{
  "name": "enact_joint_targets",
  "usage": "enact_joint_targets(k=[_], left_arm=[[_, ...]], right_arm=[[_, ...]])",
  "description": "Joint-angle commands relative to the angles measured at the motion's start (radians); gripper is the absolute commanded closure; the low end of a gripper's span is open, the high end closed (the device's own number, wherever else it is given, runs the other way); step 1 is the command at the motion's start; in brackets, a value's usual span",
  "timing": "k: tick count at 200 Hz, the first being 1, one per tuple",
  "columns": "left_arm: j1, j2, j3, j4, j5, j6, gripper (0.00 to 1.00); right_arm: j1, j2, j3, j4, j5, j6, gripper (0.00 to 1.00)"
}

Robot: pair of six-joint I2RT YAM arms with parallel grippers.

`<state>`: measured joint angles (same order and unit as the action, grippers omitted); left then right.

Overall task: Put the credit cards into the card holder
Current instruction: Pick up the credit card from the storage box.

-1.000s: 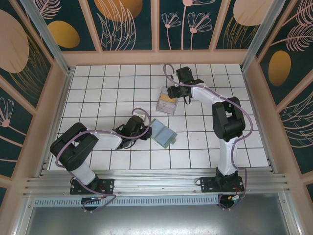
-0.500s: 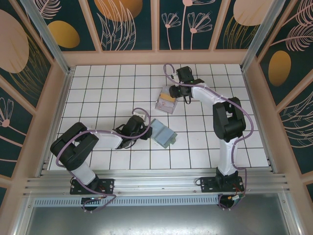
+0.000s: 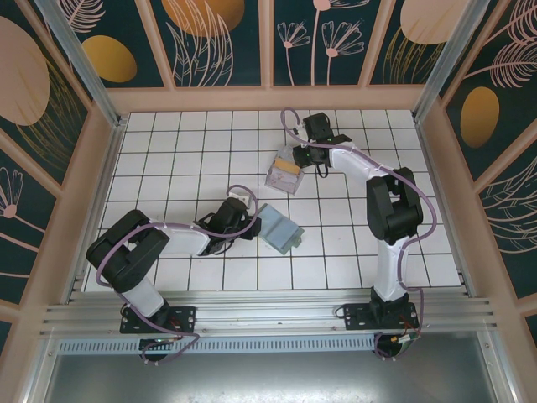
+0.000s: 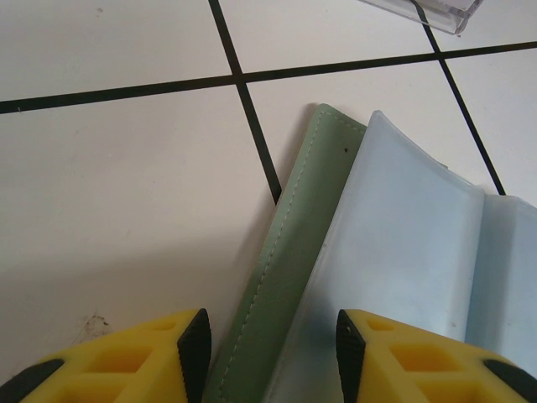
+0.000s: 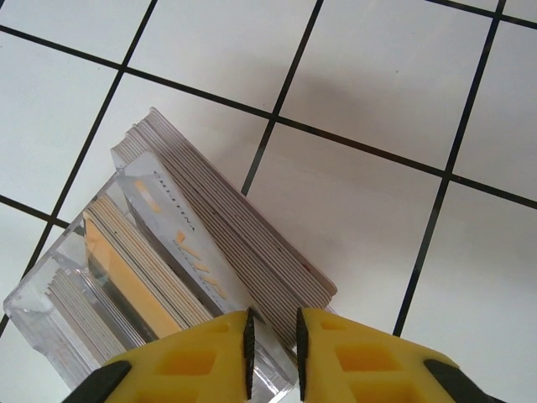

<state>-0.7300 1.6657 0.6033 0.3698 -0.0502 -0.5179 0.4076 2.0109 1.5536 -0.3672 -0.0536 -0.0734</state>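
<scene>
The credit cards (image 5: pixel 220 220) stand on edge as a pale stack in a clear box (image 5: pixel 46 295), with a yellow-orange one (image 5: pixel 138 290) among them. My right gripper (image 5: pixel 274 329) has its jaws partly open over the near end of the outer bundle; from above it sits at the box's far right side (image 3: pixel 295 157), with the cards (image 3: pixel 284 173) below it. The card holder (image 4: pixel 403 252) lies open on the tiles with its blue-grey inside up and its green edge (image 4: pixel 285 252) showing. My left gripper (image 4: pixel 272 346) is open and straddles that edge, at the card holder's (image 3: pixel 282 228) left side (image 3: pixel 250 225).
A corner of the clear box (image 4: pixel 430 8) shows at the top of the left wrist view. Wooden walls (image 3: pixel 268 98) ring the white tiled floor (image 3: pixel 168 151). The left arm (image 3: pixel 143 248) lies low across the front left and the right arm (image 3: pixel 390 210) reaches back from the front right.
My right gripper's jaws have narrowed over the card stack, and the box of cards has shifted slightly left. The left arm and card holder have stayed put.
</scene>
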Motion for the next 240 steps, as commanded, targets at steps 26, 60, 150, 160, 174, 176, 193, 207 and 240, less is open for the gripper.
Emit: enact_joint_targets(k=[26,60,150,160,174,176,193,207,240], left_arm=[[0.009,0.037,0.001,-0.025,0.017,-0.008,0.53],[0.010,0.039,0.000,-0.023,0.017,-0.008,0.53],[0.009,0.042,-0.002,-0.016,0.019,-0.010,0.53],[0.009,0.042,-0.004,-0.017,0.019,-0.011,0.53],[0.009,0.042,-0.003,-0.016,0.019,-0.011,0.53],[0.009,0.042,-0.004,-0.017,0.019,-0.011,0.53],[0.009,0.042,-0.004,-0.015,0.019,-0.011,0.53],[0.009,0.042,-0.003,-0.015,0.019,-0.011,0.53],[0.009,0.042,-0.003,-0.015,0.021,-0.011,0.53]], right_arm=[[0.000,-0.037,0.025,-0.026,-0.029,-0.015,0.82],[0.000,-0.038,0.023,-0.026,-0.050,-0.013,0.88],[-0.013,-0.070,0.011,-0.029,-0.081,-0.024,0.90],[-0.017,-0.072,0.011,-0.033,-0.083,-0.026,0.90],[-0.022,-0.073,0.010,-0.039,-0.082,-0.026,0.90],[-0.022,-0.074,0.010,-0.040,-0.083,-0.026,0.90],[-0.029,-0.079,0.006,-0.045,-0.086,-0.025,0.90],[-0.036,-0.085,0.000,-0.045,-0.091,-0.023,0.90],[-0.048,-0.105,-0.026,-0.026,-0.116,-0.013,0.90]])
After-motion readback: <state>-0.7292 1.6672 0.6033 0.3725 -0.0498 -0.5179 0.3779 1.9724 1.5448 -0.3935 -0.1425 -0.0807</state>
